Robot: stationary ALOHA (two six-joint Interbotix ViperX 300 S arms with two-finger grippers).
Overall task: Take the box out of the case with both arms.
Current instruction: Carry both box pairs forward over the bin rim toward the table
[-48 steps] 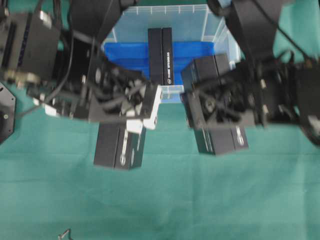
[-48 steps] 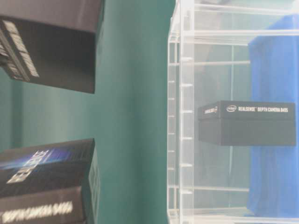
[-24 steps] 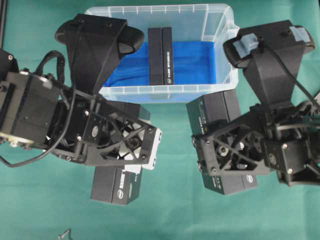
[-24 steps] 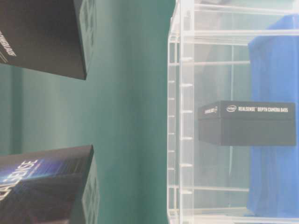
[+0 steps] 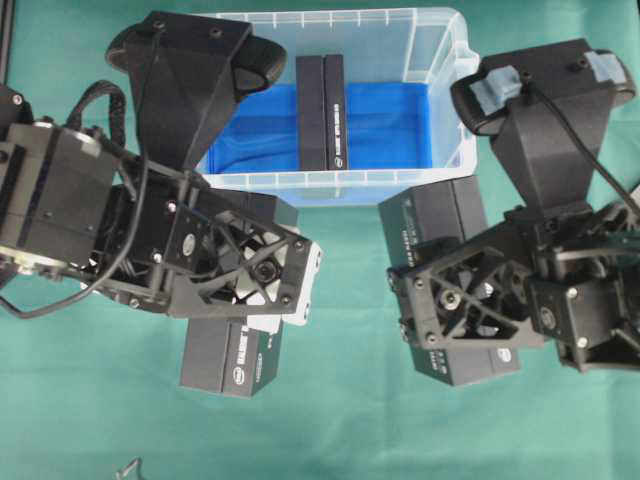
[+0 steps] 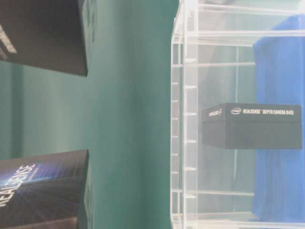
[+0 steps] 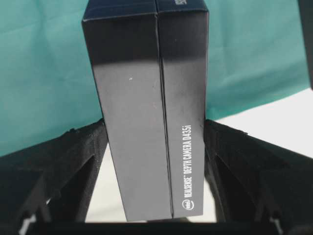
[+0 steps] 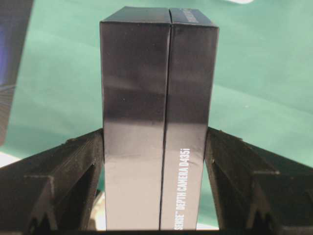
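Observation:
The clear case (image 5: 445, 45) with blue lining stands at the back of the green cloth, and one black box (image 5: 320, 112) lies inside it, also seen through the case wall (image 6: 185, 119) as a black box (image 6: 252, 126). My left gripper (image 7: 155, 128) is shut on a second black box (image 7: 146, 98), held in front of the case at the left (image 5: 228, 358). My right gripper (image 8: 155, 136) is shut on a third black box (image 8: 156, 88), which hangs outside the case's right front corner (image 5: 432, 215). Both held boxes are clamped by their long sides.
Green cloth (image 5: 350, 430) covers the table in front of the case. A small metal piece (image 5: 130, 468) lies at the front left edge. The two arms' black bodies (image 5: 60, 200) (image 5: 560, 130) flank the case.
Both arms have drawn back from the case toward the table's front, each carrying its box with it. In the last half second they only shifted slightly.

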